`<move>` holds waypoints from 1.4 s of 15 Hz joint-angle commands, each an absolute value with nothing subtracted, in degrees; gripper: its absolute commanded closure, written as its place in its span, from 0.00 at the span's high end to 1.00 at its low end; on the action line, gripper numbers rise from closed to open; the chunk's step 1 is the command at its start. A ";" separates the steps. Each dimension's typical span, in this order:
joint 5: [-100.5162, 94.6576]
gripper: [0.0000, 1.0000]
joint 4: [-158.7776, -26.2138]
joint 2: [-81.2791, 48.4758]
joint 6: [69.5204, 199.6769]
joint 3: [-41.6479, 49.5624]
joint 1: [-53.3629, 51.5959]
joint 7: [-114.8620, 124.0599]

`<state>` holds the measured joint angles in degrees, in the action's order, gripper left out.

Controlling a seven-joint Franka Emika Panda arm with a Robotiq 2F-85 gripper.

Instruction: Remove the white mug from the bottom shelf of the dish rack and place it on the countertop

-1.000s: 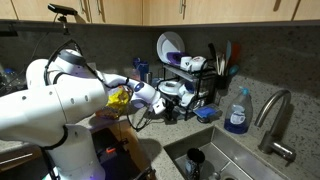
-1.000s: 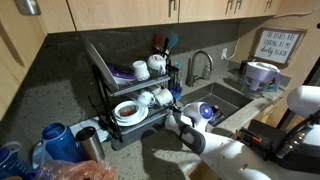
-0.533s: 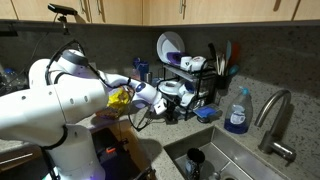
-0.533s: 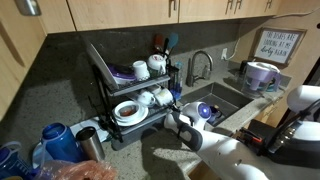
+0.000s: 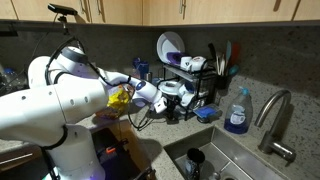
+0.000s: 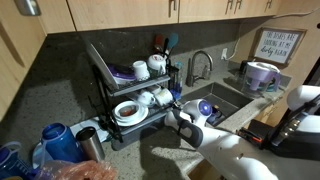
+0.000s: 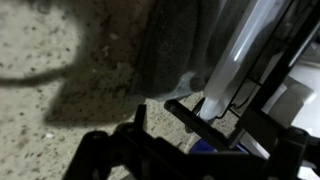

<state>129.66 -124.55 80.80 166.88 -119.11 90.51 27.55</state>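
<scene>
The black wire dish rack stands against the backsplash in both exterior views, and again here: dish rack. On its bottom shelf a small white mug sits at the end nearest the sink, with another white cup beside it. My gripper hangs open just in front of that end, level with the lower tier, and holds nothing. In the other exterior view the gripper is low at the rack's near side, by a white mug. The wrist view is dark: gripper over the speckled countertop.
A large white plate and white cups fill the top tier. A wide white bowl lies on the bottom shelf. The steel sink and faucet are beside the rack, with a soap bottle. Bottles crowd one end.
My gripper has stayed in about the same place by the rack's lower tier. Its jaws stay open and the dishes have not moved.
</scene>
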 commanded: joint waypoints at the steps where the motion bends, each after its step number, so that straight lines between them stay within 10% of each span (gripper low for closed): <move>1: 126.67 1.00 -126.37 75.74 167.92 -116.55 91.26 27.91; 21: 118.76 1.00 -130.01 71.10 166.76 -115.08 89.15 28.00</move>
